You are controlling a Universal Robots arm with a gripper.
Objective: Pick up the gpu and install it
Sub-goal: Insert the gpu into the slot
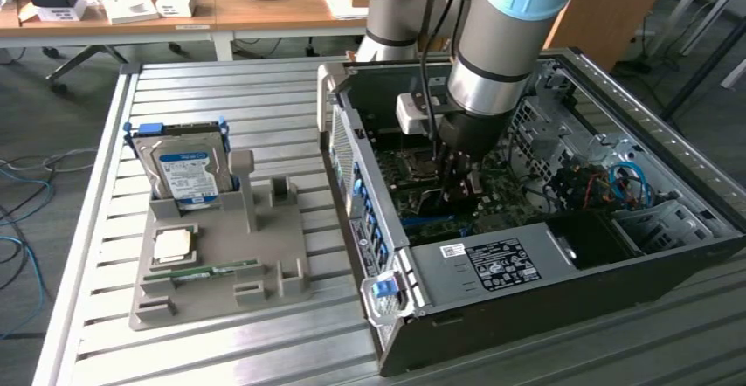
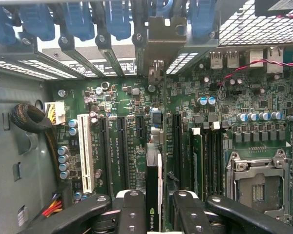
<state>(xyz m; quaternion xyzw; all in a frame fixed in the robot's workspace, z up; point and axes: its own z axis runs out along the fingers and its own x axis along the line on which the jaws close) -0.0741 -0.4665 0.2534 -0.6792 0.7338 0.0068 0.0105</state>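
- One arm was on this job, and its end effector (image 2: 154,217) sat deep inside the open computer case (image 1: 652,141), which lay on its side toward the desk's (image 1: 233,89) edge at the exterior view's right.
- Its fingers (image 2: 132,209) were drawn in narrow and clamped on the gpu (image 2: 154,183), one on each flat face. The card was therefore in the grip, not off to any side of it.
- From the wrist view I judged the card to be standing on edge, its lower edge toward the motherboard (image 2: 127,97), straight beneath the end effector.
- The card's long axis ran from the fingers toward the case's rear wall, where the blue slot latches (image 2: 78,19) lined up. Its metal bracket (image 2: 163,44) pointed that way.
- That axis looked parallel to the long black expansion slots (image 2: 177,146) and the white slot (image 2: 85,151), and the card had black slots on either side.
- I could not tell whether the card's edge touched a slot or hung just above one, because the card hid what lay under it.
- A hard drive (image 1: 187,172) stood in its grey holder (image 1: 274,268), well apart from the case, near the desk's edge at the exterior view's left.
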